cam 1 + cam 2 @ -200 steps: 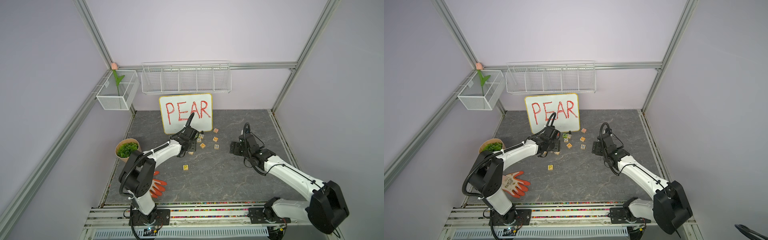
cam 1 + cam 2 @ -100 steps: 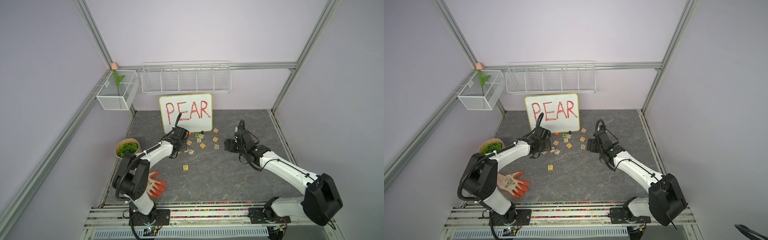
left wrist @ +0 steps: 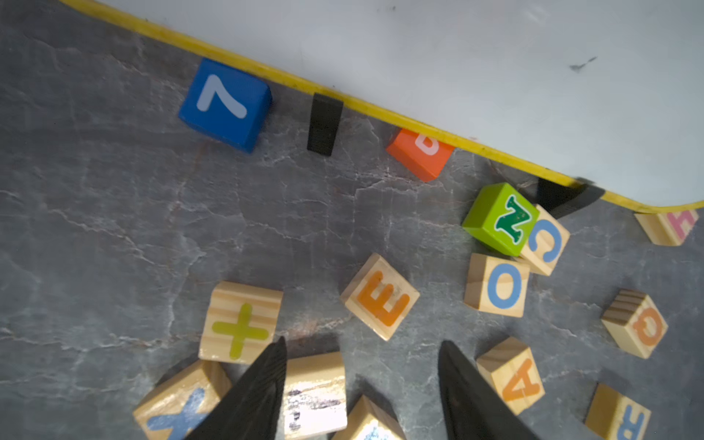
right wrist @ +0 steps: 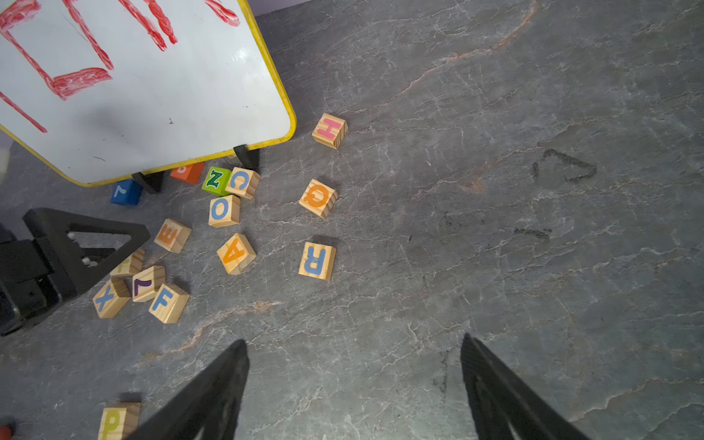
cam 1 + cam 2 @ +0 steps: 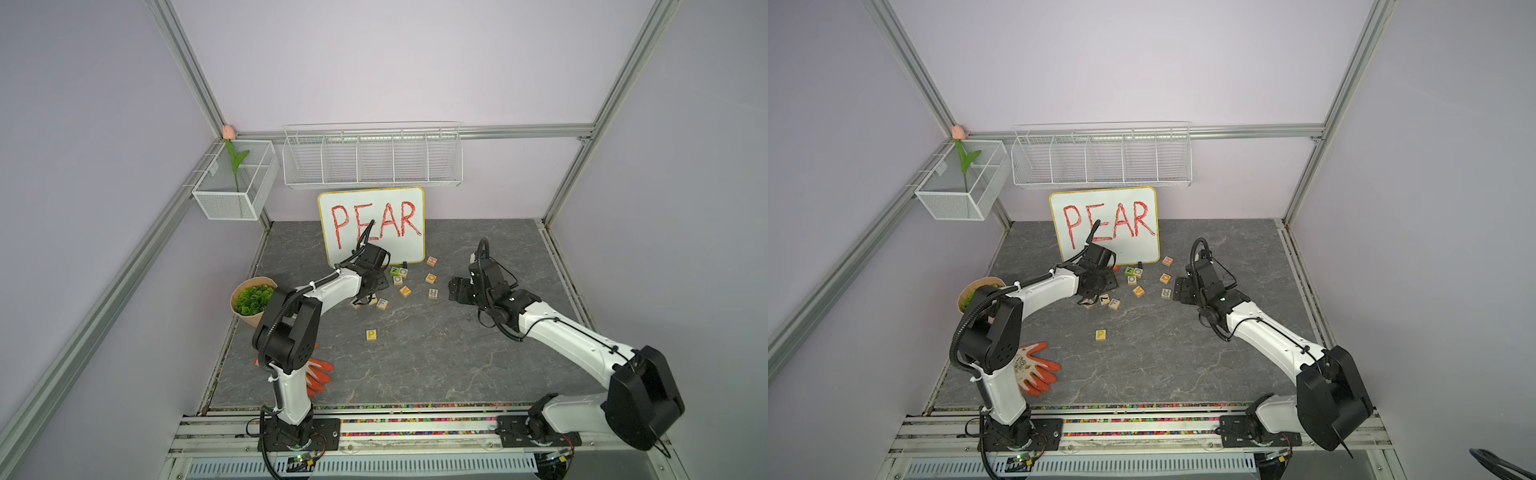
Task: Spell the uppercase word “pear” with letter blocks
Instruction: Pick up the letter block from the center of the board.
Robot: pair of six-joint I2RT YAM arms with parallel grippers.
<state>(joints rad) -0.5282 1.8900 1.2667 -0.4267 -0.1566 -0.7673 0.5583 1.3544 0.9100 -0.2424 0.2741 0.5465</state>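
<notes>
A yellow-rimmed whiteboard (image 5: 390, 245) stands at the far middle of the grey worktop (image 5: 436, 361), under a wire rack (image 5: 372, 158). A potted plant (image 5: 251, 297) sits at the left, an orange glove (image 5: 1038, 370) nearer.

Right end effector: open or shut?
Open. In the right wrist view, the right end effector has its jaws wide apart, with only bare table between them; the R block lies apart from it.
</notes>
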